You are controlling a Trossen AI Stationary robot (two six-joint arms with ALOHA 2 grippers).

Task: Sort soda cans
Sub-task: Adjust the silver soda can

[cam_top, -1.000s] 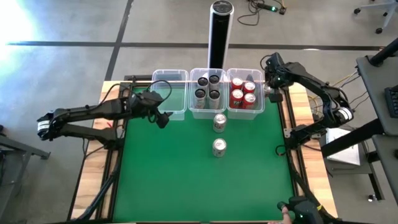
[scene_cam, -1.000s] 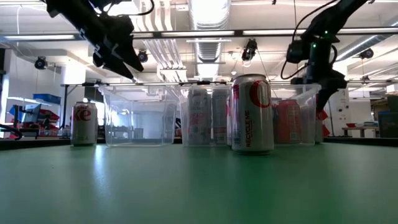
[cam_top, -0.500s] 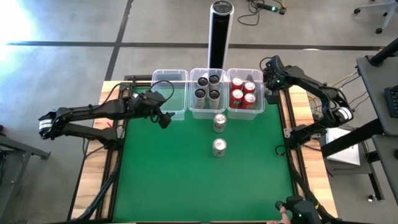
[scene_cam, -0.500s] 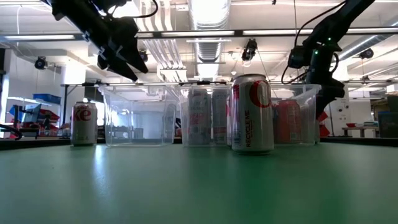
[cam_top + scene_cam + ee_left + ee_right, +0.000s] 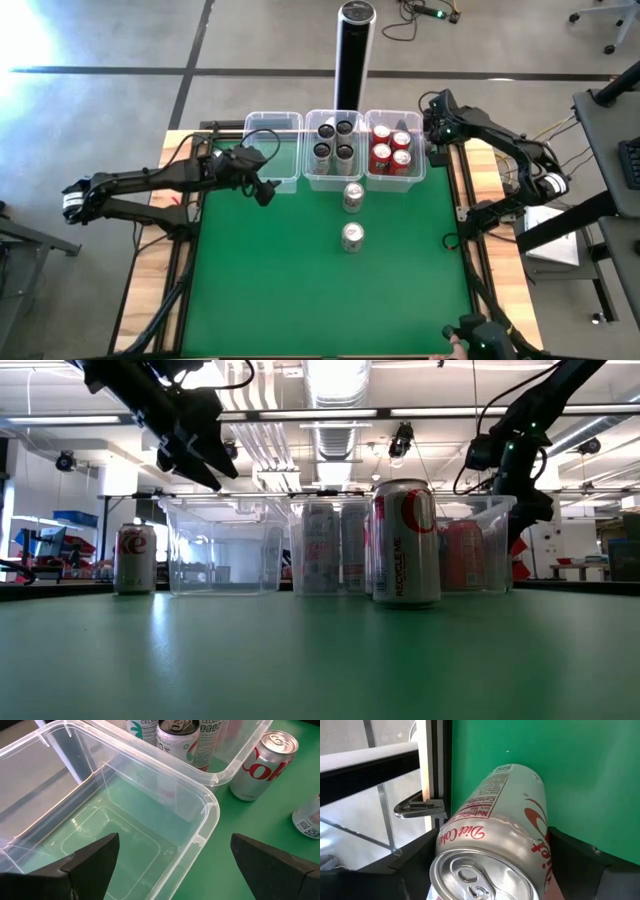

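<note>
A green mat (image 5: pixel 300 290) covers the table, with three clear bins along its far edge. The left bin (image 5: pixel 262 128) holds nothing, the middle one dark cans (image 5: pixel 333 140), the right one red cans (image 5: pixel 390 147). Three silver cans (image 5: pixel 352 215) stand on the mat. The right gripper (image 5: pixel 490 870) clamps a silver Diet Coke can (image 5: pixel 495 855) beside the right bin. The left gripper (image 5: pixel 170 865) gapes over the left bin

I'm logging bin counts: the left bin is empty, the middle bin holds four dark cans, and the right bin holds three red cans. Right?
Nearly. The high view shows four red cans in the right bin, not three. The left bin is indeed empty and the middle bin holds four dark cans.
</note>
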